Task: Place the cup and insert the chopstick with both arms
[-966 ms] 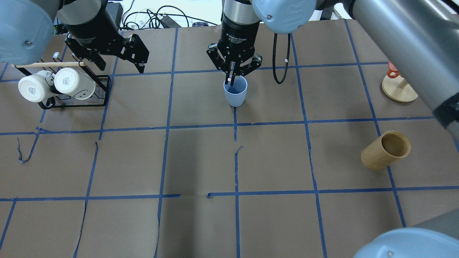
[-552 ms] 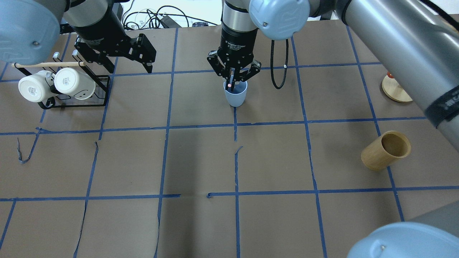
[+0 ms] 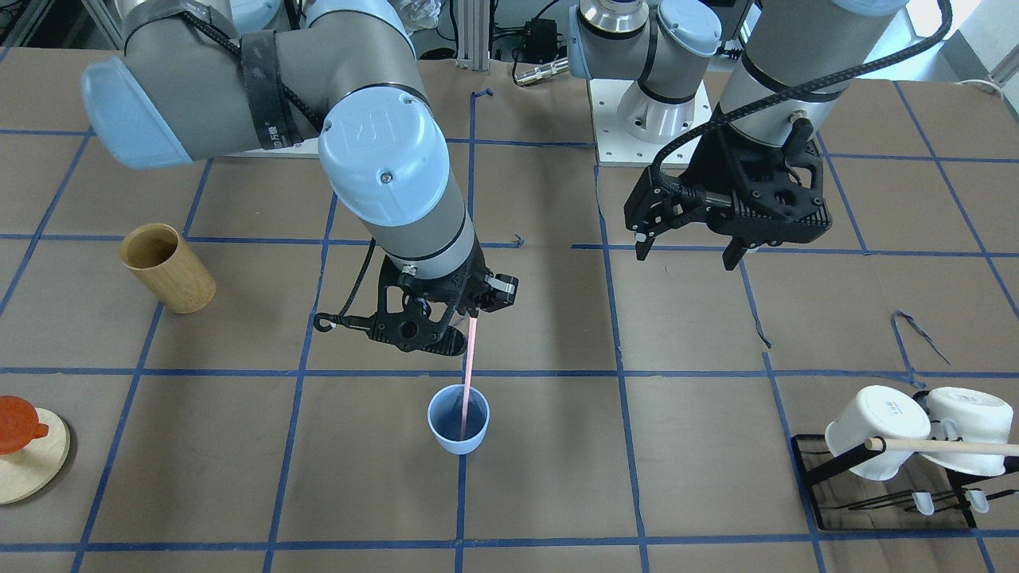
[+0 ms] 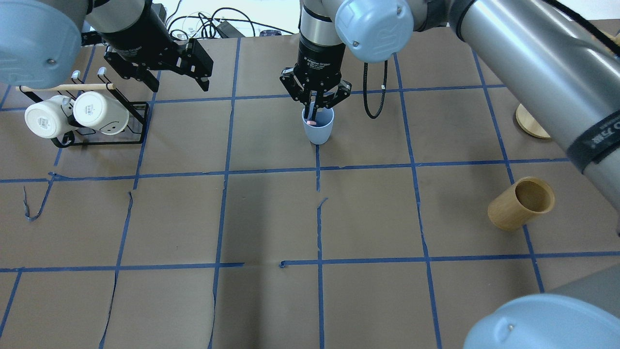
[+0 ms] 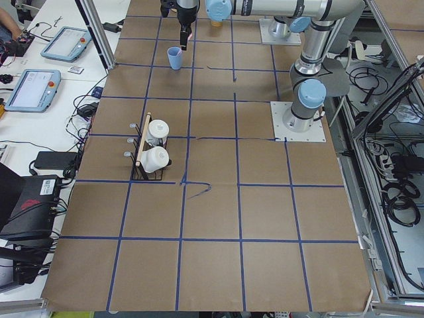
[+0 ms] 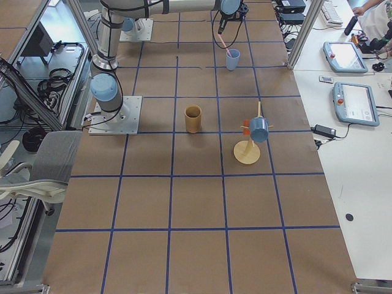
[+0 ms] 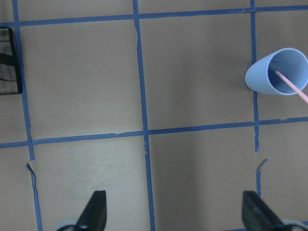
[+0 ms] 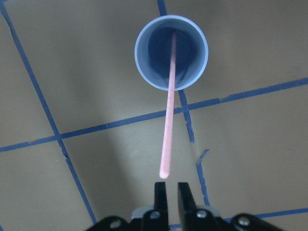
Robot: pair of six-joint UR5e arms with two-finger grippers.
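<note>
The pale blue cup [image 3: 459,436] stands upright on a blue tape line at the table's far middle [image 4: 318,134]. The pink chopstick [image 3: 470,358] stands steeply with its lower end inside the cup [image 8: 144,72]. My right gripper [image 4: 315,112] hangs right above the cup, its fingers nearly together at the stick's top end [image 8: 168,120]. It also shows in the right wrist view [image 8: 172,190]. My left gripper [image 4: 178,83] is open and empty, raised to the cup's left. Its wrist view shows the cup [image 7: 260,79] off to the right.
A black rack with two white mugs [image 4: 77,116] and a wooden rod [image 4: 63,87] stands at the far left. A tan wooden cup [image 4: 520,203] stands at the right. A round wooden stand [image 3: 24,454] sits beyond it.
My right gripper has come down toward the cup and the stick has gone deeper into it. My left gripper has drifted a little to the right, still open.
</note>
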